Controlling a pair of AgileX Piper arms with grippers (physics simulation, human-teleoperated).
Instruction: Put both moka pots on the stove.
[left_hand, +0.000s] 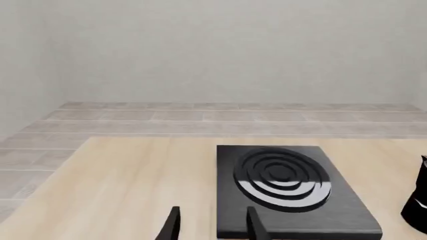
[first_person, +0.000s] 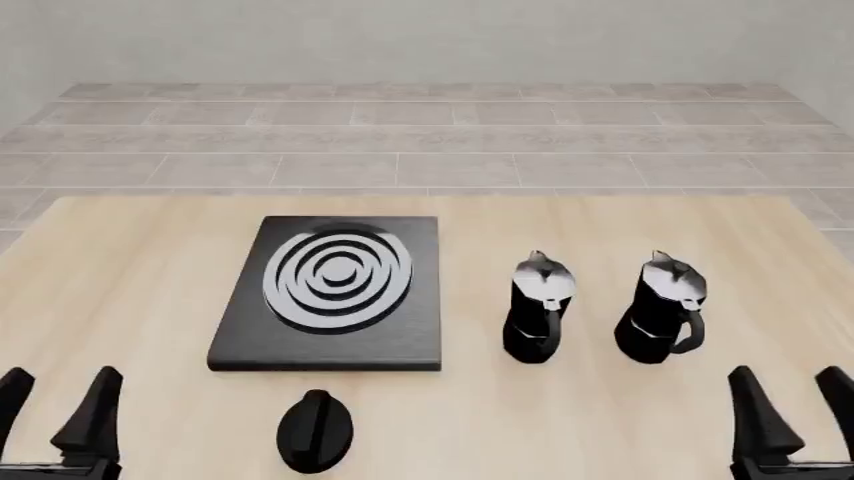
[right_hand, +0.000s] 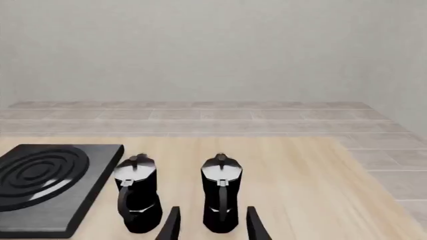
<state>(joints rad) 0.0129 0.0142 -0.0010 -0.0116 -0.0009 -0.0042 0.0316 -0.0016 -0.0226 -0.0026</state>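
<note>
A: While both arms hang at the near edge, what's closest?
B: The left gripper (first_person: 54, 405) at seven o'clock and the right gripper (first_person: 790, 405) at five, each with fingers apart, holding nothing. A round knob (first_person: 316, 430) lies between them on the table (first_person: 134, 270).
A: And farther out?
B: The stove (first_person: 334, 292) sits at eleven o'clock. The pots stand upright at two, off the stove: nearer pot (first_person: 537, 307) just beside it, outer pot (first_person: 661, 308) farther right.

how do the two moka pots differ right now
The left moka pot stands nearer the stove; the right moka pot stands farther out, ahead of the right claw. The right pot's handle shows clearly at its side; the left pot's shows clearly too. Both are upright, black, silver-lidded, on the table.
</note>
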